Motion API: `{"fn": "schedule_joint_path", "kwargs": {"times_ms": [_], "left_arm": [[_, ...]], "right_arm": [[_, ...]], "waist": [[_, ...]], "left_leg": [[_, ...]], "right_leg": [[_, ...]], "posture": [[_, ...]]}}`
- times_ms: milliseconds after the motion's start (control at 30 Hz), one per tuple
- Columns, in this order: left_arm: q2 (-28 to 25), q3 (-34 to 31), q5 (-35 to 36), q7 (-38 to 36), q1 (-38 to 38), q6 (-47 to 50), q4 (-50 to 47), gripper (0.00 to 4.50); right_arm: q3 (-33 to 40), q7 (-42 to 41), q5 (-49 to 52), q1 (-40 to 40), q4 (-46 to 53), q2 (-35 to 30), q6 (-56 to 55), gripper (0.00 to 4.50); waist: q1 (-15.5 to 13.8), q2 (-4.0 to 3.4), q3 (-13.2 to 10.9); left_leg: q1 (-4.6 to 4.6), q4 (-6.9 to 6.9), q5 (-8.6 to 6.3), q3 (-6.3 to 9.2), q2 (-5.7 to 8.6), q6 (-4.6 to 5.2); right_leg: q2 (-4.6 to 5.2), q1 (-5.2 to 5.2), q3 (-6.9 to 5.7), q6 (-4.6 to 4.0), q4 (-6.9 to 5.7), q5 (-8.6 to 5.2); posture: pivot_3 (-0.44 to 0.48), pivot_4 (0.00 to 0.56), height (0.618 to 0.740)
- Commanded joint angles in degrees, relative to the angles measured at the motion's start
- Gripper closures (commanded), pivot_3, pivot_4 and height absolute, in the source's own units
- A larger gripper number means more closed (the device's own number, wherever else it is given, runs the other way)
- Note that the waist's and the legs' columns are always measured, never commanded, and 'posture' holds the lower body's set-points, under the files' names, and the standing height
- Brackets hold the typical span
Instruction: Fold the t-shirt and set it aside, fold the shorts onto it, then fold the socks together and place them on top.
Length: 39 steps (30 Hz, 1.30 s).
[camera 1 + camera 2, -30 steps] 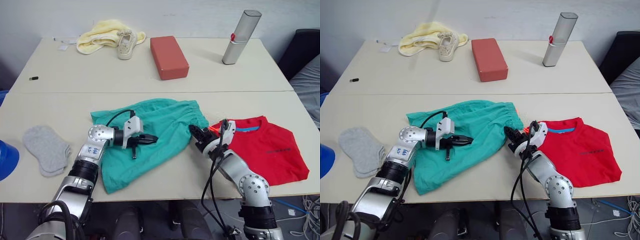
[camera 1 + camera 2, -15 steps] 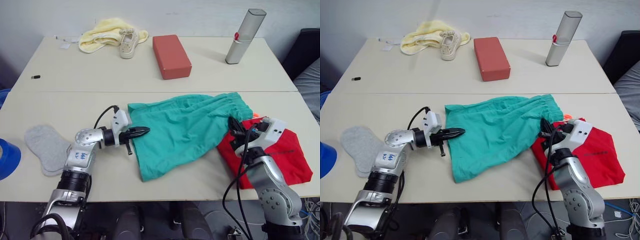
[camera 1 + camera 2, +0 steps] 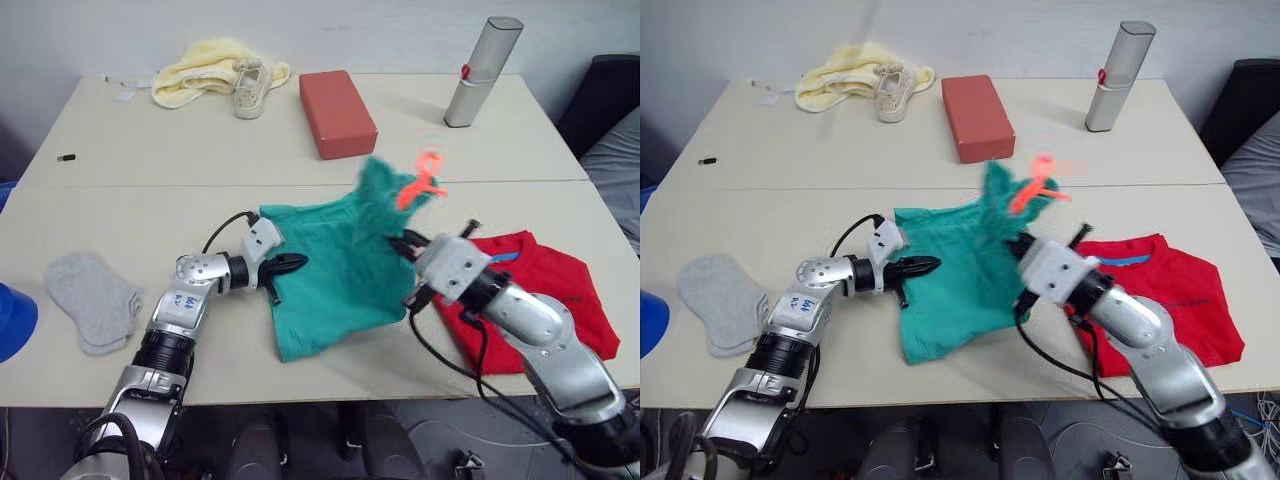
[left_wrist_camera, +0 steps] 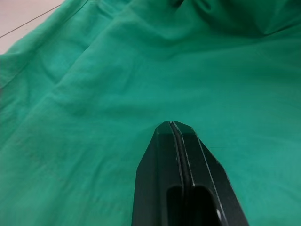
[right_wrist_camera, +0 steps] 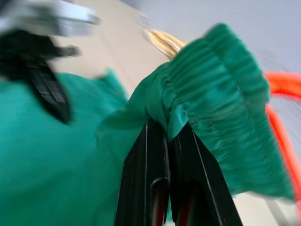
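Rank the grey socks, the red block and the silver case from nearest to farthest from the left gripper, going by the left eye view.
From the left gripper, which rests on the shorts:
1. Grey socks, to its left near the table's front edge.
2. Red block, beyond it toward the back of the table.
3. Silver case, standing far back on the right.

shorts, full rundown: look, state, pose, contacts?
The shorts are teal-green thin woven-looking fabric with a gathered elastic waist and an orange drawstring loop. The right tool is shut on the waistband and holds that end up off the table, drawstring dangling above. The rest drapes down and lies mostly flat on the tabletop, left of the red t-shirt. The left tool, fingers closed, rests at the fabric's left edge.
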<state>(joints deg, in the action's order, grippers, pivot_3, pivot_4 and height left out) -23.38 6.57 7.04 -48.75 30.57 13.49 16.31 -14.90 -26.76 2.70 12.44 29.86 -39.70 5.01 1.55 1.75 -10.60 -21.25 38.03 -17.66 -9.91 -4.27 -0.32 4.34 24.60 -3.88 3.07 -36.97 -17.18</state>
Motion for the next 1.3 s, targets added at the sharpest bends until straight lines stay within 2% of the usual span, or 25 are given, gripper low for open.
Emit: {"fn": "schedule_joint_path", "kwargs": {"times_ms": [33,167,333,433,600,800,833,933,1067,1167,1300], "left_arm": [[-1.20,-1.89,0.95,0.77,-1.38,1.37,-1.16,4.50],[-2.42,-3.18,1.83,0.35,-2.59,1.59,-2.70,4.50],[-4.96,-4.64,3.78,-1.24,-4.16,2.12,-5.22,4.50],[-6.26,-6.05,5.66,-2.53,-5.93,2.38,-7.68,4.50],[-8.49,-9.05,11.21,-6.80,-9.25,3.45,-12.84,4.50],[-14.48,-12.87,13.77,-9.35,-13.03,4.58,-17.27,4.50],[-15.32,-13.37,14.16,-9.82,-13.59,4.58,-17.86,4.50],[-17.00,-15.75,16.68,-11.25,-15.12,5.24,-19.67,4.50],[-21.33,-19.80,22.32,-17.10,-17.69,7.25,-21.89,4.50],[-23.27,-21.22,24.70,-19.07,-18.56,8.29,-22.74,4.50],[-22.65,-20.87,24.61,-19.20,-17.49,5.96,-23.21,4.50]], "right_arm": [[-5.12,-3.98,-2.95,0.85,-1.56,2.42,-1.24,4.49],[-9.10,-7.47,-4.37,0.35,-4.61,5.25,-1.25,4.49],[-7.61,-8.71,-1.45,-1.28,-6.97,8.67,3.35,4.49],[-6.83,-11.21,1.91,-1.36,-6.58,10.06,3.85,3.87],[-0.57,-17.59,19.00,-4.50,-0.79,11.40,7.47,2.14],[12.52,-24.15,32.26,-13.27,5.77,2.39,12.16,0.18],[14.70,-25.36,34.03,-14.71,6.18,1.00,12.50,0.05],[21.51,-26.28,38.32,-17.90,6.80,-0.86,12.79,0.05],[33.42,-25.26,42.24,-22.80,5.25,-3.00,14.94,0.05],[36.17,-28.35,38.35,-26.14,3.81,-3.49,10.69,0.05],[35.62,-28.08,35.77,-26.29,2.58,-2.01,8.48,0.05]], "waist": [[-0.07,0.00,0.00],[0.12,0.01,0.00],[0.18,0.01,0.00],[0.15,0.01,0.00],[-0.01,0.01,0.00],[-0.12,0.02,0.00],[-0.11,0.01,0.00],[-0.03,0.01,-0.01],[0.01,0.01,-0.01],[-0.09,0.01,-0.01],[-0.08,-0.01,-0.02]], "left_leg": [[-0.02,0.01,0.00,0.00,0.01,0.00],[-0.04,0.11,-0.05,-0.09,0.07,0.11],[-0.01,0.13,-0.03,-0.09,0.02,0.07],[0.00,0.10,-0.03,-0.07,-0.07,0.04],[-0.04,0.10,-0.05,-0.02,-0.08,0.03],[-0.04,0.07,-0.19,0.03,-0.05,0.13],[-0.04,0.07,-0.20,0.03,-0.05,0.15],[-0.02,0.05,-0.35,0.04,-0.08,0.36],[0.01,0.04,-0.35,0.04,-0.11,0.33],[0.02,0.02,-0.36,0.08,-0.11,0.31],[0.02,0.03,-0.36,0.07,-0.09,0.32]], "right_leg": [[0.02,0.00,-0.02,0.00,0.02,0.00],[0.13,-0.01,-0.08,0.03,0.02,0.01],[0.14,0.01,-0.08,0.00,-0.05,0.02],[0.11,0.01,-0.09,-0.07,-0.06,0.01],[0.13,0.00,-0.17,-0.10,-0.04,-0.01],[0.21,-0.06,-0.20,-0.10,0.11,-0.01],[0.21,-0.06,-0.20,-0.10,0.11,-0.01],[0.17,-0.06,-0.22,-0.11,0.08,-0.01],[0.16,-0.05,-0.22,-0.18,0.02,-0.03],[0.14,-0.06,-0.25,-0.23,0.04,-0.06],[0.15,-0.07,-0.25,-0.22,0.05,-0.05]], "posture": [[0.000,0.150,0.740],[0.000,0.150,0.740],[0.000,0.150,0.740],[0.000,0.150,0.740],[0.000,0.150,0.740],[0.000,0.150,0.740],[0.000,0.150,0.740],[0.000,0.150,0.740],[0.000,0.150,0.740],[0.000,0.150,0.740],[0.000,0.150,0.740]]}}
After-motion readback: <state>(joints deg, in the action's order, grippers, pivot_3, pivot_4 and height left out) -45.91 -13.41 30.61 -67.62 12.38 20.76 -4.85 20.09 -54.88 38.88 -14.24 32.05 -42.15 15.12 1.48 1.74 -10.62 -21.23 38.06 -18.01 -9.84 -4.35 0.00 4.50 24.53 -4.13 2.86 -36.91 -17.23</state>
